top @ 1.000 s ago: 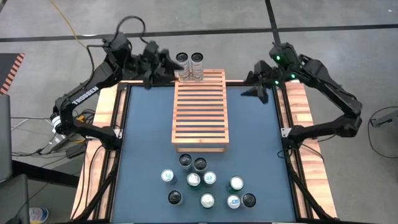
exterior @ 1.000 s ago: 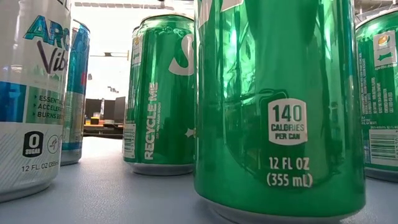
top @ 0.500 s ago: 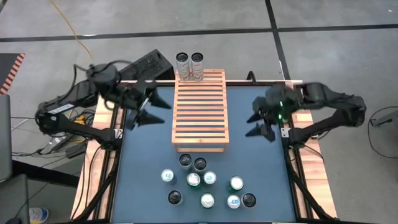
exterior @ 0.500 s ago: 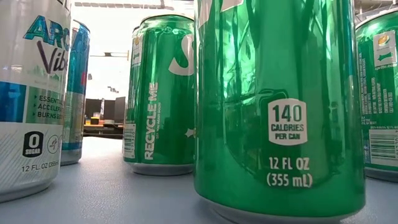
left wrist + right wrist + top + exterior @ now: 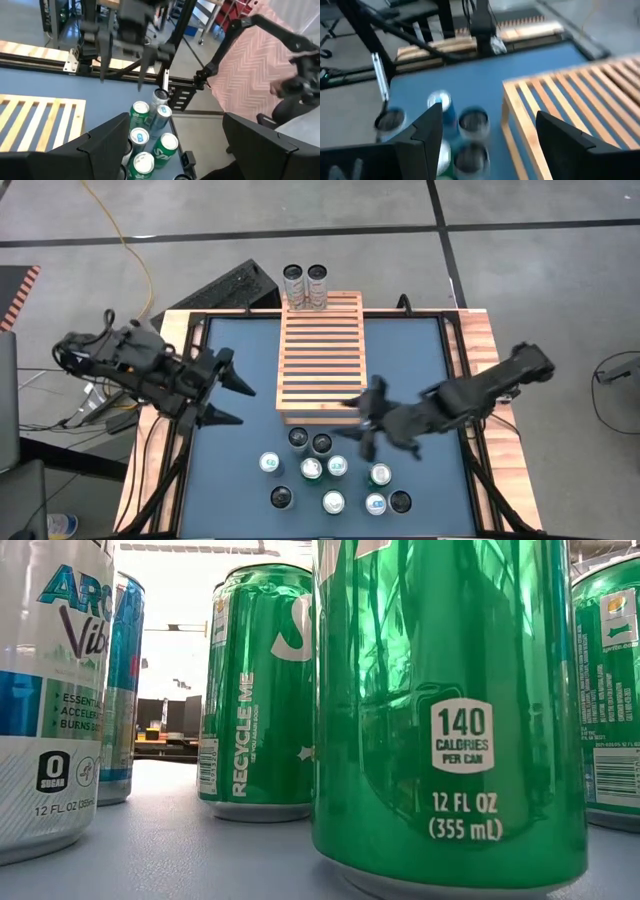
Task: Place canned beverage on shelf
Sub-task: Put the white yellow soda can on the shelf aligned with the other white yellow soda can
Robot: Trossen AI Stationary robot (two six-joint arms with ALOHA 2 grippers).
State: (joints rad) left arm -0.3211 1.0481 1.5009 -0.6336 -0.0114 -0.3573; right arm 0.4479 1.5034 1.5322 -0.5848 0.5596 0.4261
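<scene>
High view is showing a cluster of cans (image 5: 330, 476) standing upright on the blue table (image 5: 240, 442) at its near end, ten tops visible, some pale, some dark. Two of them are sitting just beside the near edge of the shelf (image 5: 322, 358). The right gripper (image 5: 362, 428) is hovering just off the shelf's near right corner, above the cluster, with its fingers spread apart and nothing between them. The left gripper (image 5: 232, 401) is hanging over the table's left side, well apart from the cans, jaws also standing wide and gripping nothing. The shelf is lying lengthwise along the table's middle, its slats bare. Two more cans (image 5: 305, 286) are standing side by side at its far edge; whether they are resting on the shelf or just beyond it cannot be told.

Low view is filled by green cans (image 5: 450, 710) on the table surface, with a white and blue can (image 5: 45, 690) at one side. Neither gripper is appearing there.

Right wrist view is showing can tops beside the shelf's corner.
</scene>
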